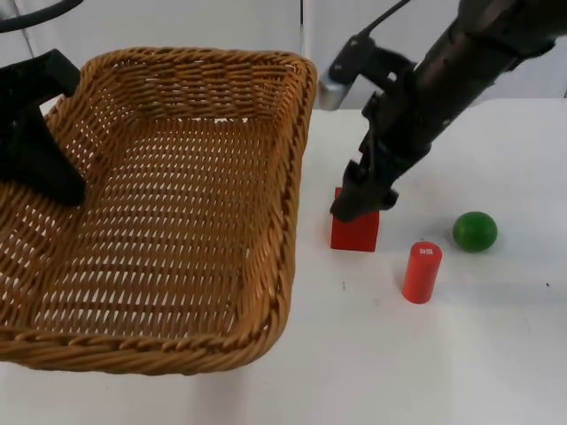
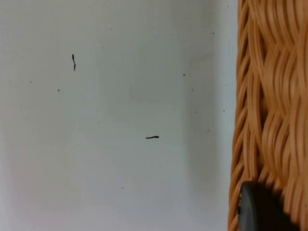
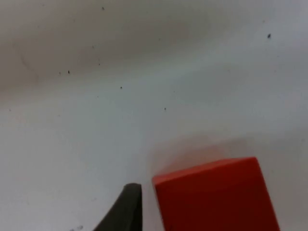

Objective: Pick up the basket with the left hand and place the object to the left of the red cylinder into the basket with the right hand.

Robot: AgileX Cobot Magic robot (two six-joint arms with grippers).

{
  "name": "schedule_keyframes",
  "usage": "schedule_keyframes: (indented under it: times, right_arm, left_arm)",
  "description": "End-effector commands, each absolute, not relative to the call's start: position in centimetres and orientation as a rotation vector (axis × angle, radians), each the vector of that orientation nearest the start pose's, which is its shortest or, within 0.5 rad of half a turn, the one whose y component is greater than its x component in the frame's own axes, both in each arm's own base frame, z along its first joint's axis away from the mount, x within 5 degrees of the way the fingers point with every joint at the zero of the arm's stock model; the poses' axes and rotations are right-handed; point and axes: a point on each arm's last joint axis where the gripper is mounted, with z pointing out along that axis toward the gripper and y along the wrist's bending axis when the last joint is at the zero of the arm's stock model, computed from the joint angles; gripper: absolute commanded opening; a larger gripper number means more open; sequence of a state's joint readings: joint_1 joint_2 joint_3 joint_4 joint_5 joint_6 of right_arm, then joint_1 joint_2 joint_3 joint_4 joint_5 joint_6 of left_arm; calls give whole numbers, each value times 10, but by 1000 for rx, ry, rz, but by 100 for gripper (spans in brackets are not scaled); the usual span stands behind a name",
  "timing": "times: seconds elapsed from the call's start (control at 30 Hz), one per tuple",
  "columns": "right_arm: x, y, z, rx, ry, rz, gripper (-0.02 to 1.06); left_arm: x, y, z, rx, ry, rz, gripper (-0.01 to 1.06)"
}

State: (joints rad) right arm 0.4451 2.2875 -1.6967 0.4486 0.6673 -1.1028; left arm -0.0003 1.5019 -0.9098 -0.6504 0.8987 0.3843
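While the wicker basket [image 1: 168, 212] is held up by the left gripper [image 1: 49, 168] at the left edge of the top view, its rim pinched where a black fingertip is seen against the weave in the left wrist view, the right gripper [image 1: 361, 202] is seen lowered over the red block [image 1: 355, 232] just right of the frame's centre. The left jaws are judged closed on the basket's rim. How wide the right jaws stand cannot be told; one dark fingertip [image 3: 124, 211] is seen just beside the block's edge, with a narrow gap between, so nothing appears to be gripped yet.

The block lies on the white table [image 1: 425, 354] between the basket's right wall and the red cylinder [image 1: 422, 272], with a green ball [image 1: 475, 231] further right. The block is judged rigid, light and smooth-faced, with flat parallel sides. It would best be taken across two opposite faces, squarely, since an angled grip on such smooth faces could let it twist or slip.
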Motion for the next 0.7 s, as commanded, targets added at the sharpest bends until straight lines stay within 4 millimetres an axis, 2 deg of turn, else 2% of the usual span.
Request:
schedule_keyframes:
  times: [0.0, 0.23, 0.3, 0.57, 0.67]
  right_arm:
    - [427, 234, 125, -1558, 2118, 252, 98]
    - [430, 235, 112, -1567, 2126, 251, 98]
    - [430, 235, 103, -1575, 2139, 254, 95]
    - [429, 235, 102, -1592, 2134, 257, 90]
    - [429, 235, 102, -1604, 2127, 255, 82]
  left_arm:
    - [270, -45, 235, -5, 2762, -759, 0]
    - [270, -45, 235, -7, 2761, -761, 0]
    - [270, -45, 235, -7, 2761, -761, 0]
    - [270, -45, 235, -7, 2761, -761, 0]
    - [270, -45, 235, -7, 2761, -761, 0]
